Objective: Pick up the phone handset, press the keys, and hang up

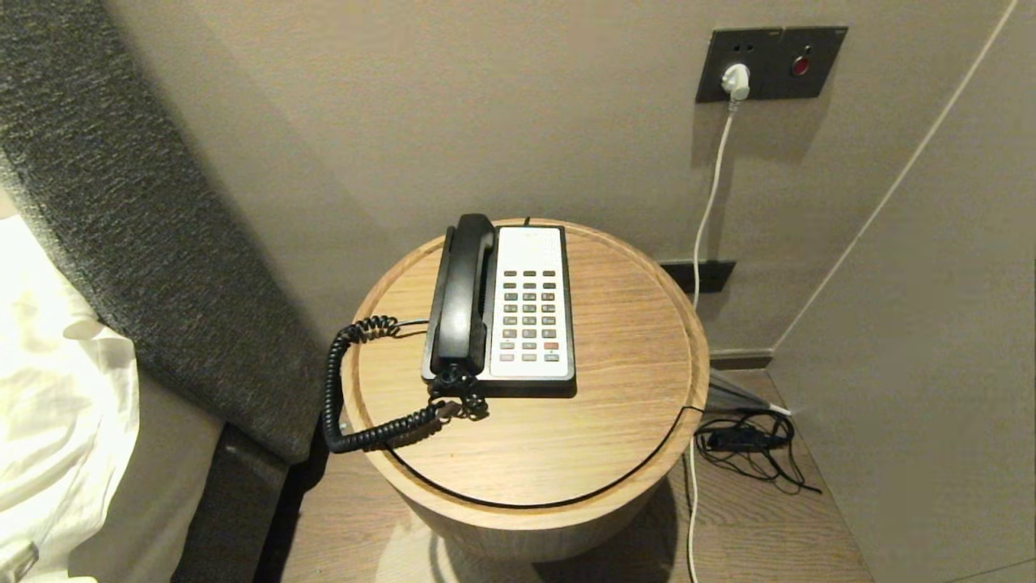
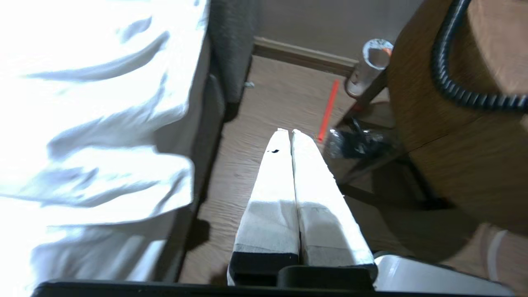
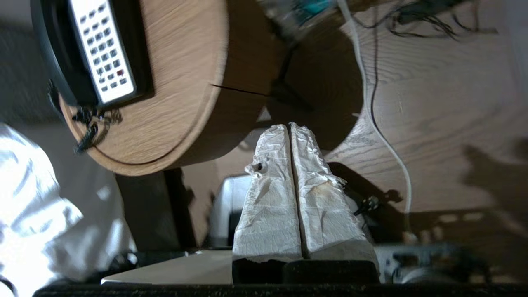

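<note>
- Round light-oak wooden worktop (image 1: 615,389) carries the black-and-white corded desk phone (image 1: 530,308), sitting centre, biased toward the far edge.
- Phone long axis runs far edge to near edge; keypad rows face up, bottom row nearest the near edge.
- Black plastic handset (image 1: 463,295) lies in its cradle on the left side of the phone base, long axis parallel to the base, one end toward the far edge, cord end toward the near edge.
- Black coiled cord (image 1: 344,397) leaves the handset's near end, loops over the worktop's left edge and hangs there.
- Left claw (image 2: 287,132): white-wrapped fingers pressed together, holding nothing, low over the floor between bed and worktop.
- Right claw (image 3: 288,127): fingers together, empty, below the worktop's rim on its right side, not touching it.
</note>
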Controlling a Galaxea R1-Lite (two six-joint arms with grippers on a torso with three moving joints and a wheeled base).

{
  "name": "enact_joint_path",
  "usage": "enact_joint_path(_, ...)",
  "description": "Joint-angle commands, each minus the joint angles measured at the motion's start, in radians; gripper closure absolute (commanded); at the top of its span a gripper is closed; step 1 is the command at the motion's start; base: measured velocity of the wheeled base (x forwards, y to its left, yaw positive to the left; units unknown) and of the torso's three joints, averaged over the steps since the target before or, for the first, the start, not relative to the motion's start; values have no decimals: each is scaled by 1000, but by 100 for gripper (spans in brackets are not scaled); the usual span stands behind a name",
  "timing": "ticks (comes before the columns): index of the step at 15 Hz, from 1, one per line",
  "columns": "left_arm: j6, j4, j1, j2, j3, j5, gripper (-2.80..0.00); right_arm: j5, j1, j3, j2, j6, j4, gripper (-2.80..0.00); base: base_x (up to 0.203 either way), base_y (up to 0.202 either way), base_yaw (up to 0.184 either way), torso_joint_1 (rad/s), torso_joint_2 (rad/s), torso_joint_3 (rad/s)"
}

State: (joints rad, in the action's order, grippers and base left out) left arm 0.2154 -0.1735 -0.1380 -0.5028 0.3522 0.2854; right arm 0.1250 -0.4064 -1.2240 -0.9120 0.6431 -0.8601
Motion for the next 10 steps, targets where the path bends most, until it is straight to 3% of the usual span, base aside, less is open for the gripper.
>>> enact_joint_path(1, -32, -42, 31, 181, -38, -7, 0, -10, 81, 111, 249, 30, -18, 0, 0, 0, 0, 0, 0, 0)
enact_joint_path(3, -61, -121, 56, 221, -38, -5, 0, -20, 147, 159, 349, 57, -72, 0, 0, 0, 0, 0, 0, 0)
enact_joint_path(6, -77, -128, 149, 252, -33, -21, 0, -28, 200, 179, 442, 71, -158, 0, 0, 0, 0, 0, 0, 0)
enact_joint_path(8, -118, -117, 166, 291, -72, -63, 0, -29, 208, 196, 479, 72, -171, 0, 0, 0, 0, 0, 0, 0)
enact_joint_path(10, -119, -112, 167, 294, -85, -68, 0, -29, 236, 223, 527, 73, -194, 0, 0, 0, 0, 0, 0, 0)
